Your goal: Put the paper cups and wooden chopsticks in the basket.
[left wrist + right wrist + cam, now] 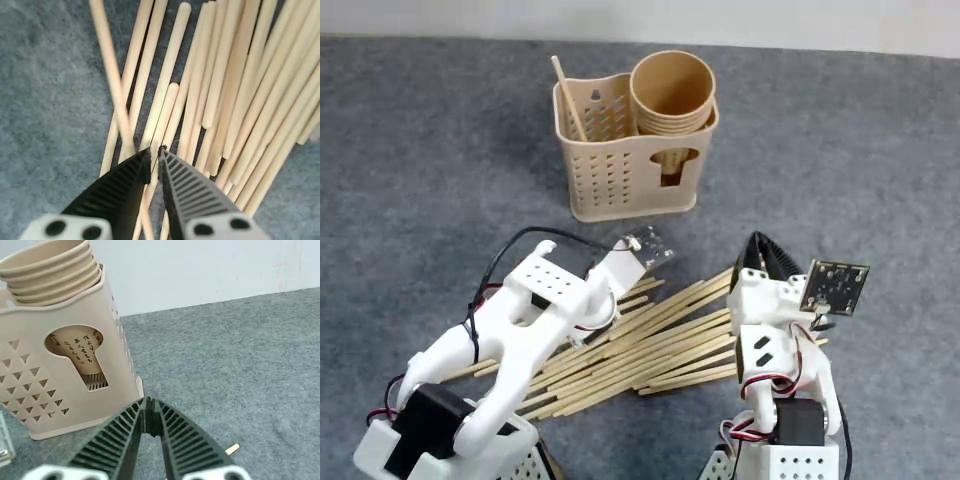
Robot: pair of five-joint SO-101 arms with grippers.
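The wooden chopsticks (665, 338) lie in a pile directly under the left gripper (155, 150), their long axes running square to the way its closed fingers point, while the right gripper (150, 410), also closed and empty, stands beside the pile.

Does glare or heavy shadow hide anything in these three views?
High view: soft, even light, only faint shadow beside the beige perforated plastic basket. Left wrist view: the pale wooden chopsticks are evenly lit, thin shadows between them. Right wrist view: no glare on the stacked tan paper cups; nothing hidden.
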